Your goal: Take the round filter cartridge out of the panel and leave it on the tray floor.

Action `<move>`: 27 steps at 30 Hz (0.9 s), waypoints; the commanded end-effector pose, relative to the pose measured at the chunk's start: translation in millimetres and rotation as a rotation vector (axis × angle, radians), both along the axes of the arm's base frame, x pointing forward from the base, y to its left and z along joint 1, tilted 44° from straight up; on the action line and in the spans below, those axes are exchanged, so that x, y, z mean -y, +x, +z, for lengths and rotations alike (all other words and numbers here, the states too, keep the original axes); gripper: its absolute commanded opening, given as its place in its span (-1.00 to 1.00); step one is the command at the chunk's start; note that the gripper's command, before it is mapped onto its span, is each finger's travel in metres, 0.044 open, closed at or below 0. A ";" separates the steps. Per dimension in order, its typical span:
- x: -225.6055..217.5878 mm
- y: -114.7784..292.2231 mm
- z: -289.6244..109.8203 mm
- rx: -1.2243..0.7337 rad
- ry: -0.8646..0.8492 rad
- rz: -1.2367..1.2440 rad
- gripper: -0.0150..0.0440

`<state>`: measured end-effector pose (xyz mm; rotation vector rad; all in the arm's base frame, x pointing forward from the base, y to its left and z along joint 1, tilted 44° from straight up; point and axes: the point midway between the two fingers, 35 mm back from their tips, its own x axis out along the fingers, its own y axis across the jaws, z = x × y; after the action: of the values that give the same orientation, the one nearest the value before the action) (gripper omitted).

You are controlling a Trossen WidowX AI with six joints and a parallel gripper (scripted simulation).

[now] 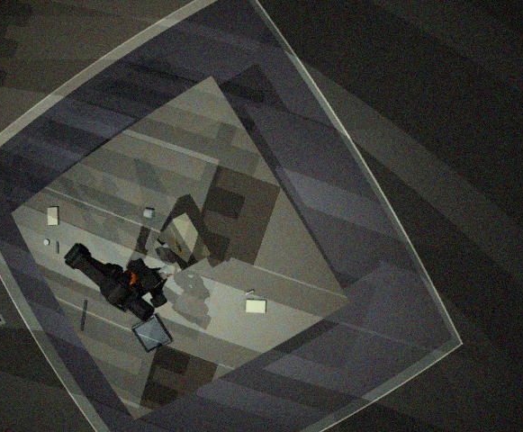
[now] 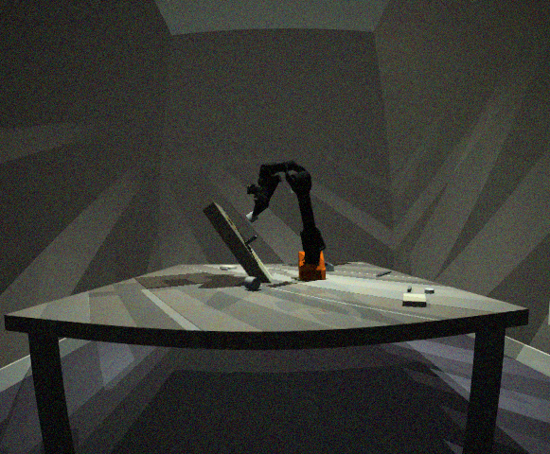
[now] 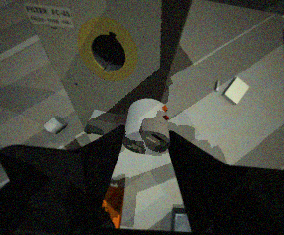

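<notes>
My gripper [image 3: 146,131] [image 1: 166,274] [image 2: 252,215] is shut on the round white filter cartridge [image 3: 141,112] [image 2: 249,215], which has two small red marks on its side. I hold it in the air, a short way off the face of the tilted service panel [image 3: 73,78] [image 1: 183,232] [image 2: 236,239]. The panel's round socket [image 3: 109,50], ringed in yellow, stands empty. The shallow square tray [image 1: 152,332] lies on the table beside the arm's base, on the side away from the panel.
A white block [image 1: 256,305] [image 2: 414,299] [image 3: 236,89] lies on the table to one side. A small grey cylinder [image 1: 148,212] [image 2: 252,282] [image 3: 55,124] lies near the panel's foot. Another white block [image 1: 52,215] and a thin dark rod [image 1: 84,314] lie behind the arm.
</notes>
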<state>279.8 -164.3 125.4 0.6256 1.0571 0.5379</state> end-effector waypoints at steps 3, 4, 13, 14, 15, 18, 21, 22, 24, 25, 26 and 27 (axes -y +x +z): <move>20.6 4.0 -22.1 0.011 -0.011 -0.001 -0.49; 23.3 4.3 -25.9 0.011 -0.011 -0.001 -0.49; 51.1 -24.4 -57.5 -0.215 -0.039 -0.179 -0.49; 56.3 -29.1 -62.9 -0.248 -0.044 -0.210 -0.49; 61.5 -33.8 -68.2 -0.281 -0.050 -0.241 -0.49; 77.0 -48.7 -83.8 -0.376 -0.068 -0.338 -0.49; 92.0 -64.6 -98.7 -0.470 -0.085 -0.442 -0.49; 96.9 -70.1 -103.5 -0.500 -0.090 -0.478 -0.49; 106.5 -81.5 -112.9 -0.560 -0.101 -0.551 -0.49; 111.2 -87.3 -117.5 -0.590 -0.107 -0.589 -0.49; 115.8 -93.3 -122.0 -0.619 -0.112 -0.628 -0.49; 120.4 -99.3 -126.4 -0.647 -0.118 -0.667 -0.49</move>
<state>193.5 -274.2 9.8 0.9796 1.3599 -0.2292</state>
